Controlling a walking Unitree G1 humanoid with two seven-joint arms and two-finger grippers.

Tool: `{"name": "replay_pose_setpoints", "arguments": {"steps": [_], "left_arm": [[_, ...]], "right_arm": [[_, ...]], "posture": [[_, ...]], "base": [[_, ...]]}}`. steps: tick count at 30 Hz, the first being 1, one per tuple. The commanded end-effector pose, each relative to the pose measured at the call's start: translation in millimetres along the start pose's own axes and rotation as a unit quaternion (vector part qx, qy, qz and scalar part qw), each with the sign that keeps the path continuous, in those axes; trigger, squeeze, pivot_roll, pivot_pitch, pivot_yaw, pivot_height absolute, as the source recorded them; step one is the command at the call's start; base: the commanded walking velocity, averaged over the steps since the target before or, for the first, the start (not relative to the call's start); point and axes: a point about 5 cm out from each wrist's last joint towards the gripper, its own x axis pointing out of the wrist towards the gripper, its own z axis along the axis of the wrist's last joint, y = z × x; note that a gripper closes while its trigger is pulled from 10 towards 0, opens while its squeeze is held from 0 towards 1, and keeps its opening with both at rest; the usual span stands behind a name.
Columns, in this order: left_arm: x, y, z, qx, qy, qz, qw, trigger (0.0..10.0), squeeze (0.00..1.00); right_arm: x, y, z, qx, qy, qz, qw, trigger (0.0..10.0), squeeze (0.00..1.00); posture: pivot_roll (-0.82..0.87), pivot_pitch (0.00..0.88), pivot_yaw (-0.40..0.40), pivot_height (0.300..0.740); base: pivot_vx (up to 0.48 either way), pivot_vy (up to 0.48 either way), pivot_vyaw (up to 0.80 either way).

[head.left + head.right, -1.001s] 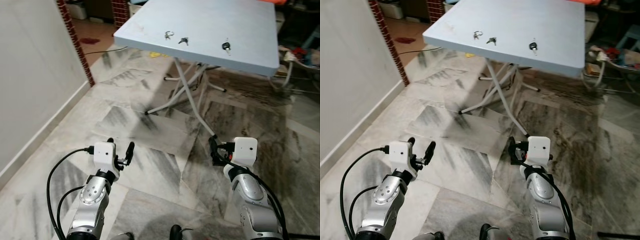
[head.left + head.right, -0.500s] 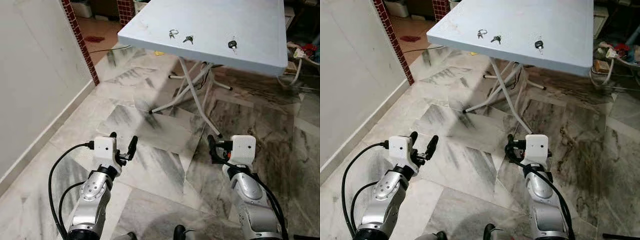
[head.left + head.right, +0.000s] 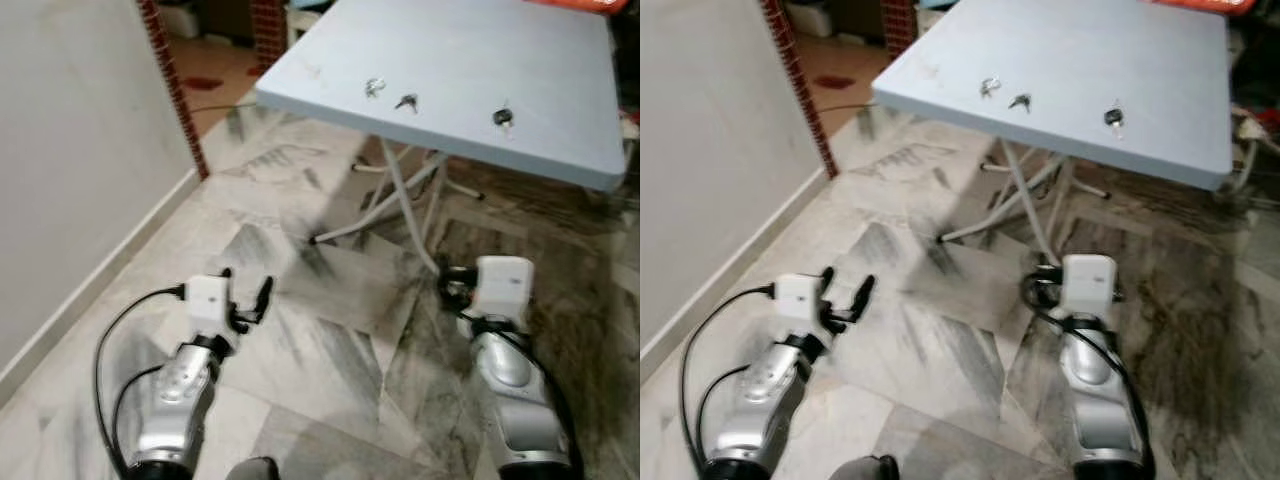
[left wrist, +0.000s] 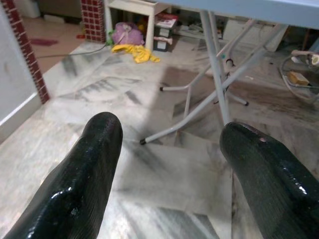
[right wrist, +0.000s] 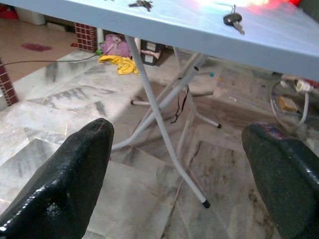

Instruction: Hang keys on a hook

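- The marble floor, grey-veined, spreads under everything; a pale wall runs along the robot's left and ends at a red brick pillar.
- A light blue folding counter stands ahead on crossed white legs.
- Three sets of keys lie in a row near the counter's front edge: a ring of silver keys on the left, a small dark key just beside it, and a black-headed key further right, well apart from the other two.
- The left gripper is at about counter-top height, well short of the counter; its jaws stand wide apart with nothing between them, and the wrist view shows both black fingers with bare floor in the gap.
- The right gripper is slightly above counter-top height, in front of the counter, jaws spread wide and holding nothing; its wrist view looks forward at the counter edge, where the black-headed key lies.
- Yellow cloth lies on the floor beyond the counter.
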Motion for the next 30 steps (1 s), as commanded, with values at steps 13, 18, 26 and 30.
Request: {"name": "replay_pose_setpoints", "arguments": {"steps": [13, 18, 26, 30], "left_arm": [[-0.5, -9.8, -5.1, -0.008, 0.010, -0.021, 1.000, 10.0, 0.00], [-0.2, -10.4, -4.7, -0.009, 0.010, -0.023, 1.000, 10.0, 0.00], [-0.9, -10.4, -5.5, -0.008, 0.013, -0.027, 1.000, 10.0, 0.00], [-0.8, -10.1, -4.9, -0.007, 0.013, -0.028, 0.999, 10.0, 0.00]], "right_arm": [[0.5, -14.2, -1.0, -0.008, 0.001, -0.034, 0.999, 10.0, 0.00], [-0.2, -13.6, -1.2, -0.006, 0.002, -0.034, 0.999, 10.0, 0.00], [-1.2, -10.9, 0.5, -0.004, -0.001, -0.033, 0.999, 10.0, 0.00], [-1.2, -8.0, 4.0, -0.006, -0.008, -0.029, 1.000, 10.0, 0.00]], "posture": [[-0.08, 0.163, 0.016, 0.740], [-0.08, 0.166, 0.019, 0.740], [-0.08, 0.169, 0.024, 0.740], [-0.08, 0.170, 0.026, 0.740]], "base": [[0.451, 0.000, -0.09], [0.451, 0.000, -0.20], [0.453, 0.000, -0.07], [0.458, 0.000, -0.67]]}}
